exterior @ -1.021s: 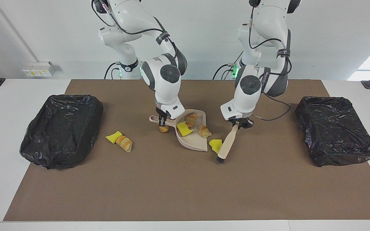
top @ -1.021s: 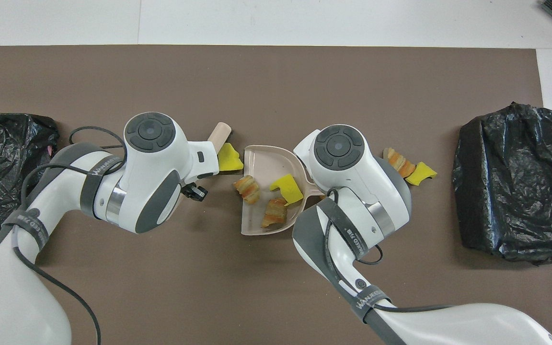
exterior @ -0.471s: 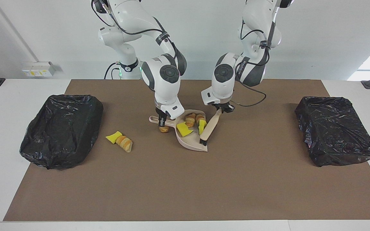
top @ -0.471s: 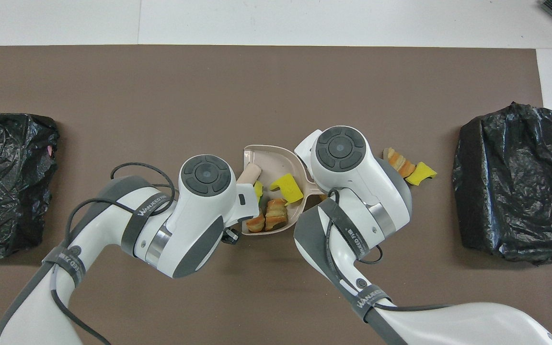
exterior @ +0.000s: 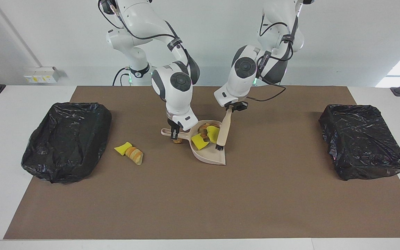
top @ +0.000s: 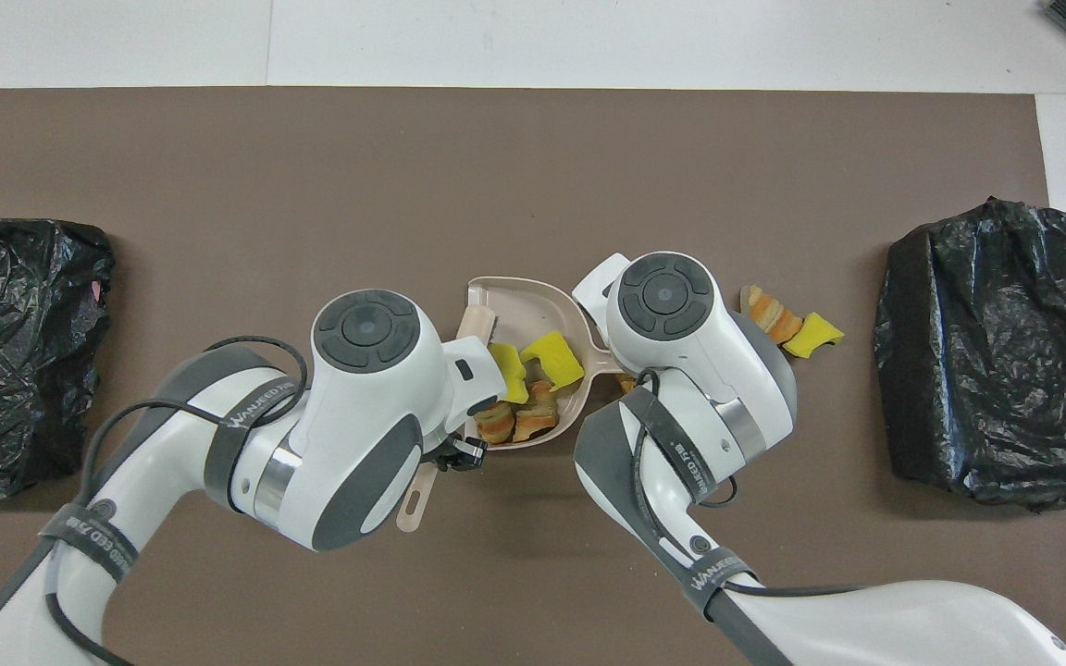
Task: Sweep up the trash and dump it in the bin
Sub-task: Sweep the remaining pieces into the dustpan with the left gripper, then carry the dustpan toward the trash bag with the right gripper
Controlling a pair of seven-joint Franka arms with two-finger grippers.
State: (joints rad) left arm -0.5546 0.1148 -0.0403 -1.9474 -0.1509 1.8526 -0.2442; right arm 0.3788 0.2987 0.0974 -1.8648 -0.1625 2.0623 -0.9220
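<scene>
My right gripper (exterior: 174, 132) is shut on the handle of the beige dustpan (exterior: 211, 157), which lies on the brown mat mid-table. In the pan are yellow sponge chunks (exterior: 199, 141) (top: 551, 356) and croissant-like trash (top: 533, 421), bunched toward the side nearest me. My left gripper (exterior: 234, 108) is shut on the wooden brush (exterior: 223, 131), which stands steeply with its black bristles (exterior: 219, 147) in the pan. A roll (exterior: 177, 140) lies under the right gripper, beside the pan's handle. One more sponge (exterior: 123, 148) and a croissant (exterior: 134, 155) lie on the mat toward the right arm's end.
Two bins lined with black bags stand on the table, one at the right arm's end (exterior: 66, 140) and one at the left arm's end (exterior: 363, 140). The brown mat (exterior: 200, 208) covers most of the table. The brush's handle end (top: 413, 499) sticks out under the left arm.
The left arm swept the brush toward the pan, pushing a yellow sponge and a croissant into it, then tipped the brush more upright. The right gripper kept hold of the pan.
</scene>
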